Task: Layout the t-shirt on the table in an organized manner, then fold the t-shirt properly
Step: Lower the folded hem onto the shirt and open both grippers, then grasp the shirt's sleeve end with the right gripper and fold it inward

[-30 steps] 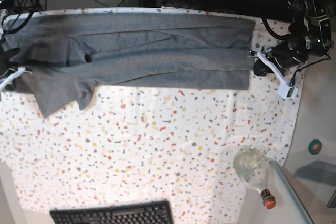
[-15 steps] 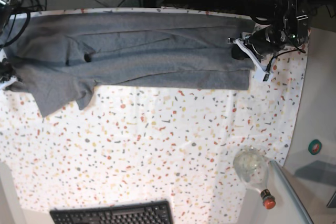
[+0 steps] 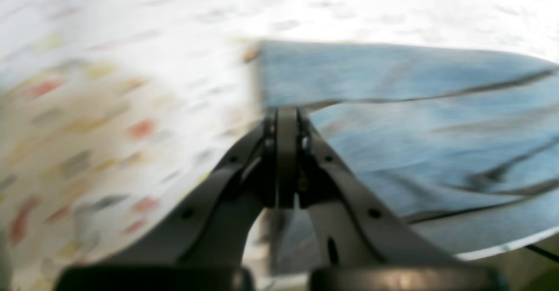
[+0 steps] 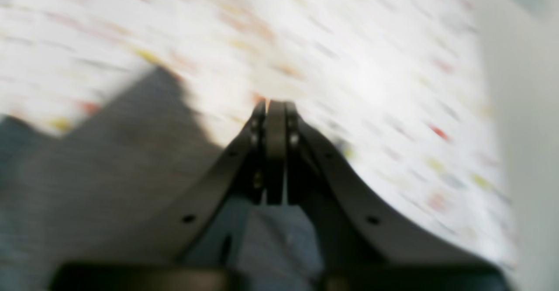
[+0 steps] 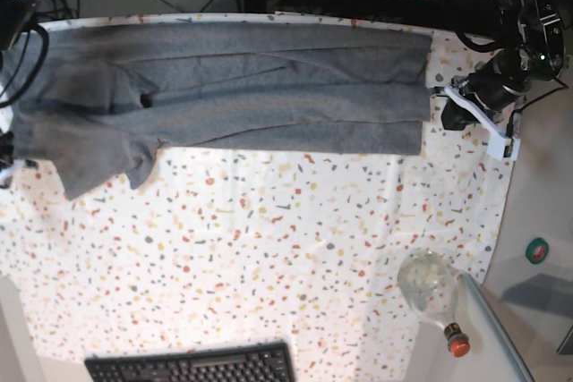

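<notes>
The grey t-shirt (image 5: 269, 87) lies spread in a long band across the far part of the speckled table (image 5: 269, 257), with one sleeve (image 5: 98, 154) hanging toward the front at the left. My left gripper (image 5: 474, 121) hovers just right of the shirt's right edge, apart from it. In the left wrist view the left gripper (image 3: 286, 112) is shut and empty, with the t-shirt (image 3: 393, 129) on its right. In the blurred right wrist view my right gripper (image 4: 275, 105) looks shut, over bare cloth beside the t-shirt (image 4: 109, 160). In the base view it is almost off the left edge.
A clear bottle with a red cap (image 5: 434, 292) lies near the table's front right corner. At the front edge sits a black keyboard (image 5: 192, 366). A green roll (image 5: 537, 250) lies off the table to the right. Cables and equipment line the back.
My left gripper swung in over the shirt's right edge, then back out to the right. The right gripper moved toward the front, leaving the sleeve lying on the table.
</notes>
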Action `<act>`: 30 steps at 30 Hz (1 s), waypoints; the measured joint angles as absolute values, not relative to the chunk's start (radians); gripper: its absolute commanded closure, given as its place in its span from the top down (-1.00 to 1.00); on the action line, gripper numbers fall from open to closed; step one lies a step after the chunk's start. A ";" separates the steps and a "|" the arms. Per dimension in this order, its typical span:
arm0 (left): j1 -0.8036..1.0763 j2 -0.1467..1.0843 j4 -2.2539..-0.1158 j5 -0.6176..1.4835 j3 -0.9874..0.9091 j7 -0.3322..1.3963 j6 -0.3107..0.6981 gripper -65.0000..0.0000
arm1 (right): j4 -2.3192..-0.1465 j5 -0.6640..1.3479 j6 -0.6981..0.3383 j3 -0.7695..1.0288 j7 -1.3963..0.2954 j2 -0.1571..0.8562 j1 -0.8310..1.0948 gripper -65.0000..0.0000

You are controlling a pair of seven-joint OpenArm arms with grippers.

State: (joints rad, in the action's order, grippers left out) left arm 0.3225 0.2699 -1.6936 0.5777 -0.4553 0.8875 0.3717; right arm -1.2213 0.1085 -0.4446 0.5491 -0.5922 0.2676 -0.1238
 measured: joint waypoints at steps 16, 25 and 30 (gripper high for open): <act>0.330 0.286 -1.656 0.575 -0.783 1.003 0.577 -1.00 | -0.611 0.096 -0.429 0.306 -0.443 0.271 -0.446 0.35; 0.330 0.283 -1.633 0.577 -0.788 1.003 0.577 -1.00 | -0.596 0.096 -0.429 0.295 -0.433 0.271 -0.425 0.15; 0.330 0.283 -1.633 0.577 -0.784 1.003 0.577 -1.00 | -0.622 0.096 -0.425 0.294 -0.433 0.273 -0.405 0.09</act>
